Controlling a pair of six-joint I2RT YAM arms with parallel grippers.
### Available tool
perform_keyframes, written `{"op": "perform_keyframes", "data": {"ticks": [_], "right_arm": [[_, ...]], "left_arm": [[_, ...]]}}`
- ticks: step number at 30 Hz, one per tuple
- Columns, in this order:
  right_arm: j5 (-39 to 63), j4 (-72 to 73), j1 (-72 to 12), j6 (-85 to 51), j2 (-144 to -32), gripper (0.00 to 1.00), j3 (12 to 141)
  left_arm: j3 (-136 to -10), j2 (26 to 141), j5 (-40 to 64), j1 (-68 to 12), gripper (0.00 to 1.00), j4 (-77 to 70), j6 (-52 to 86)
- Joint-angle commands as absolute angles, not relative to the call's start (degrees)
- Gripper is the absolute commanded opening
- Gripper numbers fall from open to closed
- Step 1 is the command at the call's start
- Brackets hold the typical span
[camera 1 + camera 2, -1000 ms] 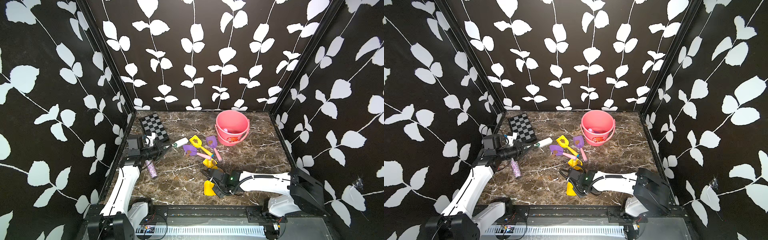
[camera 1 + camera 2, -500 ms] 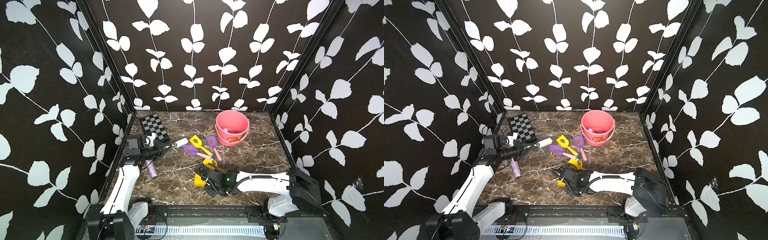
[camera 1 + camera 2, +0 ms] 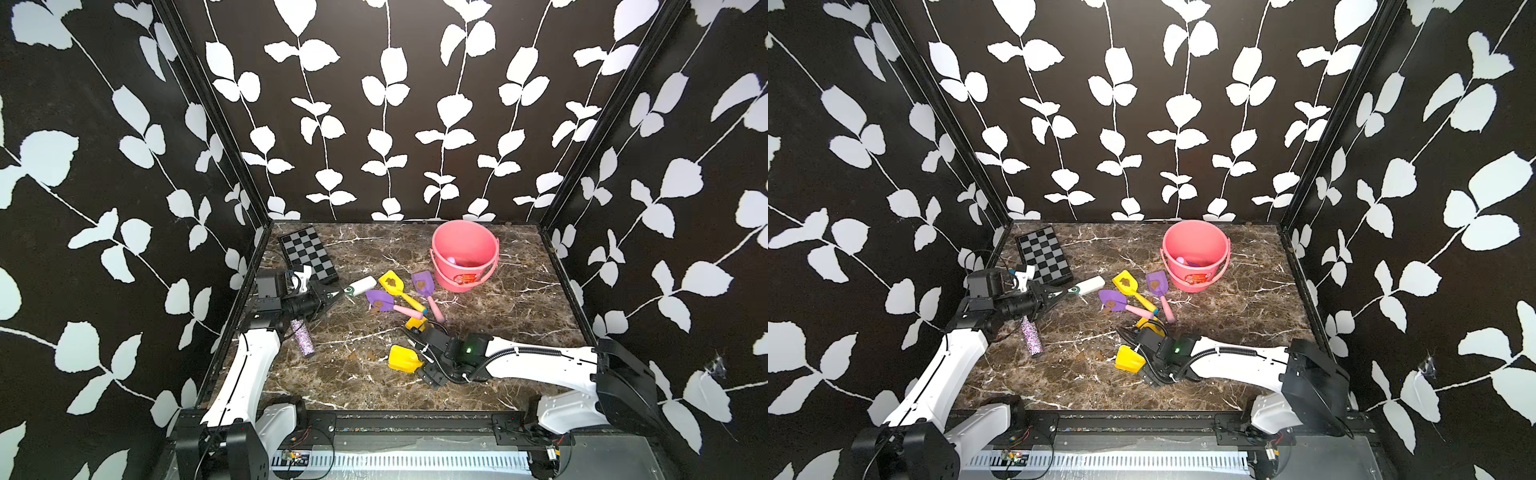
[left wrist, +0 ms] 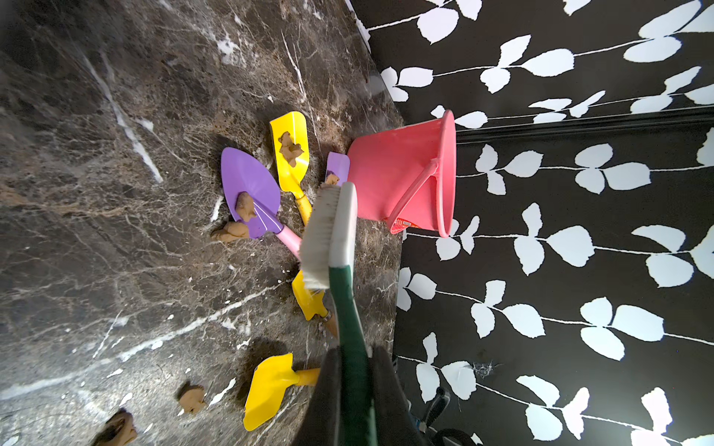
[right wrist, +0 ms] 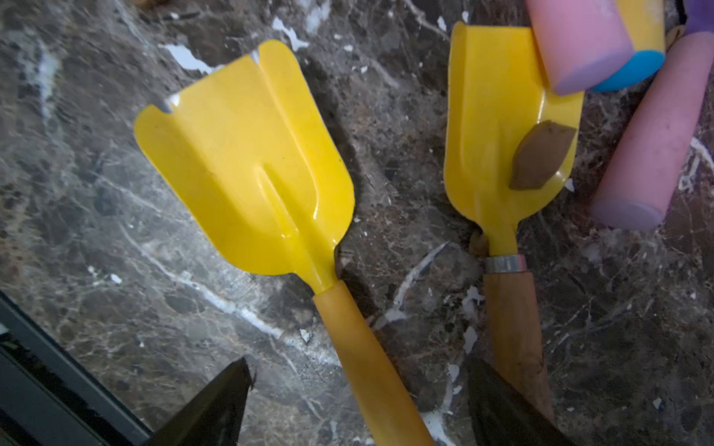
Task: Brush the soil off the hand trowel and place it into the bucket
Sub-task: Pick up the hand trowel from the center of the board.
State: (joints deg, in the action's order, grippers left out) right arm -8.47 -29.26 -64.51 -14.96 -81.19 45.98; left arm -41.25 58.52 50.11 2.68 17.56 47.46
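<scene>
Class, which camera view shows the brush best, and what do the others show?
The left wrist view: the brush looms close, white bristles and green handle clear, clamped in the shut left gripper. In both top views the brush is only a small white bar, bristles unreadable. The right wrist view does not show it.

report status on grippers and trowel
Left gripper shut on brush. Right gripper open astride yellow trowel, blade clean. Bucket upright, dirty trowels lie between.
</scene>
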Motion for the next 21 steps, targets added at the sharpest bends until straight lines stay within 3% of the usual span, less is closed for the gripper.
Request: {"op": "perform_keyframes", "data": {"ticks": [1, 5, 12, 21], "right_arm": [[-9.1, -29.3, -64.2, -15.6, -83.5, 0.86, 44.7], [-8.1, -27.8, -64.2, -17.9, -84.8, 0.84, 42.4], [-7.0, -23.7, -67.7, -25.3, -83.0, 0.60, 38.2], [-10.7, -21.2, -70.9, -30.1, -82.5, 0.45, 33.9]], "left_arm": [[-42.9, 58.0, 50.7, 2.8, 0.00, 15.6, 47.3], [-42.7, 58.0, 50.5, 2.8, 0.00, 15.4, 47.5], [-42.6, 58.0, 50.8, 2.9, 0.00, 15.3, 47.7], [-42.4, 57.9, 51.1, 2.8, 0.00, 14.7, 48.5]]}}
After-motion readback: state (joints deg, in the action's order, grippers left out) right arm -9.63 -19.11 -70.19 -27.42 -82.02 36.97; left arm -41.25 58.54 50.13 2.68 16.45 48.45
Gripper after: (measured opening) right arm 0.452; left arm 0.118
